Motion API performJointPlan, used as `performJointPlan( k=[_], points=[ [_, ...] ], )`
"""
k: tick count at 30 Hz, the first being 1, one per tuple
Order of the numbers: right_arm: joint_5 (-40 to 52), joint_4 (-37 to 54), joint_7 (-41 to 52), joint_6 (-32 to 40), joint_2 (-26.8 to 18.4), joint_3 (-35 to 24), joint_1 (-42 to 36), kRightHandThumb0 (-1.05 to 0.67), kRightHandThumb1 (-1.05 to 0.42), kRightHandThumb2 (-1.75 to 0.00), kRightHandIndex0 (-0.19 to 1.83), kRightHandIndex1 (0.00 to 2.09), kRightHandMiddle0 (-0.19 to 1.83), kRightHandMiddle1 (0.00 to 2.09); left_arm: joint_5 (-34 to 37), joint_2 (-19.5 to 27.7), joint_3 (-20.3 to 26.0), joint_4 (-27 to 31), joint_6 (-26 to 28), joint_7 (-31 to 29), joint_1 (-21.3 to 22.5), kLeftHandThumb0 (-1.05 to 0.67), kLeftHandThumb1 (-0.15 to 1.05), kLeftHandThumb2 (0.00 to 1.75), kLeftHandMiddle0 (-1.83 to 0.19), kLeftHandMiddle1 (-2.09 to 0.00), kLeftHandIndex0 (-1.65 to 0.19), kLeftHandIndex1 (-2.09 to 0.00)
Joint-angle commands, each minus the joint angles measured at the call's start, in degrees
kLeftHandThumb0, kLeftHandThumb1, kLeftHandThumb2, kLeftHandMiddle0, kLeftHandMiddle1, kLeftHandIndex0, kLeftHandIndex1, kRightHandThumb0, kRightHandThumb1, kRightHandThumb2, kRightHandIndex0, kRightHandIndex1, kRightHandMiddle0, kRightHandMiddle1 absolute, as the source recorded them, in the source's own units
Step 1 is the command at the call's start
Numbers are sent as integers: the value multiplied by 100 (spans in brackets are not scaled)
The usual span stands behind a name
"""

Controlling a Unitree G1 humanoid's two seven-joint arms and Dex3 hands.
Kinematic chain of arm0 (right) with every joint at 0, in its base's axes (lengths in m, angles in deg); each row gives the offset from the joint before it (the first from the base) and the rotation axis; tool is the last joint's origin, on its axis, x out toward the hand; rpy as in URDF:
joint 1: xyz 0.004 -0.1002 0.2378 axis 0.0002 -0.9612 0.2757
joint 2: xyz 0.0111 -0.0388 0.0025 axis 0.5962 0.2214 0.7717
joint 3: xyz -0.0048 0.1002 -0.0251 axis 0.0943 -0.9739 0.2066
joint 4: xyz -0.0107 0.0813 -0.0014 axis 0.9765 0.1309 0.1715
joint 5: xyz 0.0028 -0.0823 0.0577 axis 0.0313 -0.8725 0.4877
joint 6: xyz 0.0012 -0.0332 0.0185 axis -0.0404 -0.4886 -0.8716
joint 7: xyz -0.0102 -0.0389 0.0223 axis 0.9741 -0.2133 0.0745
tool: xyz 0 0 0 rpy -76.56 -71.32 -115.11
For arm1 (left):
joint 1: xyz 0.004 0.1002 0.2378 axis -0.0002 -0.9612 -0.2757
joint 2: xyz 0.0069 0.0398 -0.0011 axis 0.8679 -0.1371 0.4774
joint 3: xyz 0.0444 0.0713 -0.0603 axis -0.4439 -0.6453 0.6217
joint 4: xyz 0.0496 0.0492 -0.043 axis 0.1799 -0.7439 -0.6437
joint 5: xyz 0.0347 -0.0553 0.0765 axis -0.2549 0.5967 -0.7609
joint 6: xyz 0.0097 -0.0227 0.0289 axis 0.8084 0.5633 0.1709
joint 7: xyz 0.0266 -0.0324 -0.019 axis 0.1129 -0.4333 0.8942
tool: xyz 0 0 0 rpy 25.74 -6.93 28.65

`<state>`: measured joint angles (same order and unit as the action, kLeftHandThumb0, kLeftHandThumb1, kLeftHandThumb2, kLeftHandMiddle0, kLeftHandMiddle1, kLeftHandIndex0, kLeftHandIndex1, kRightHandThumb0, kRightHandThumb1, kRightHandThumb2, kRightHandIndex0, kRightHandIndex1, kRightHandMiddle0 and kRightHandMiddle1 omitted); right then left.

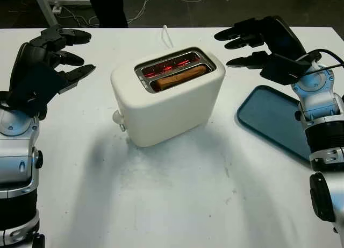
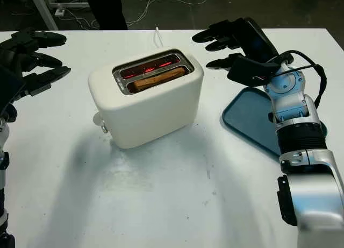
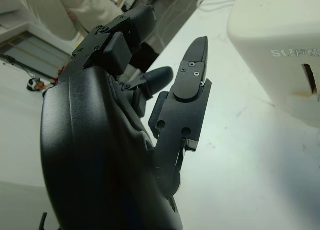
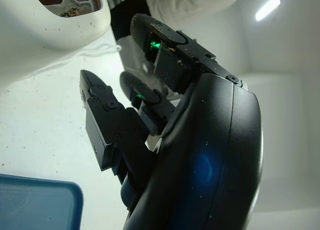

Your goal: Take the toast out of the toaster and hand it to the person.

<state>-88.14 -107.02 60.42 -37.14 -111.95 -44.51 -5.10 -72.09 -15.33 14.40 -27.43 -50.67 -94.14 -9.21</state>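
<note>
You had nothing done yet: the toast [image 1: 181, 77] sat in the toaster [image 1: 166, 94] at the worktop's [image 1: 177, 199] centre. Your left robot hand [image 1: 56, 57] hovered open at 9 o'clock, your right robot hand [image 1: 252, 41] open at 2 o'clock.

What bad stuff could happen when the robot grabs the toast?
The toaster glows red inside its slots, so fingers reaching for the toast might touch hot parts. The toast sits down inside its slot, so it could be hard to pinch or might crumble. Both the left hand and right hand are open beside the toaster and could knock it.
</note>
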Motion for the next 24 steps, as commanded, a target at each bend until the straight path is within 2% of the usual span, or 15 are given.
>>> performJointPlan(
  k=[1, 24],
  points=[
    [6, 7, 17, -73, -15, 3, -24, 14, -72, 0, 102, 3, 95, 1, 25, -11, 26, 42, -22, 12, -24, -25, 90, 0, -32, -118, -48, -61],
    [74, 18, 47, -53, 31, -15, -48, 12, -73, 0, 102, 2, 95, 0, 42, -4, 42, 66, 4, -7, -40, -25, 90, 0, -31, -117, -48, -59]
  ],
)
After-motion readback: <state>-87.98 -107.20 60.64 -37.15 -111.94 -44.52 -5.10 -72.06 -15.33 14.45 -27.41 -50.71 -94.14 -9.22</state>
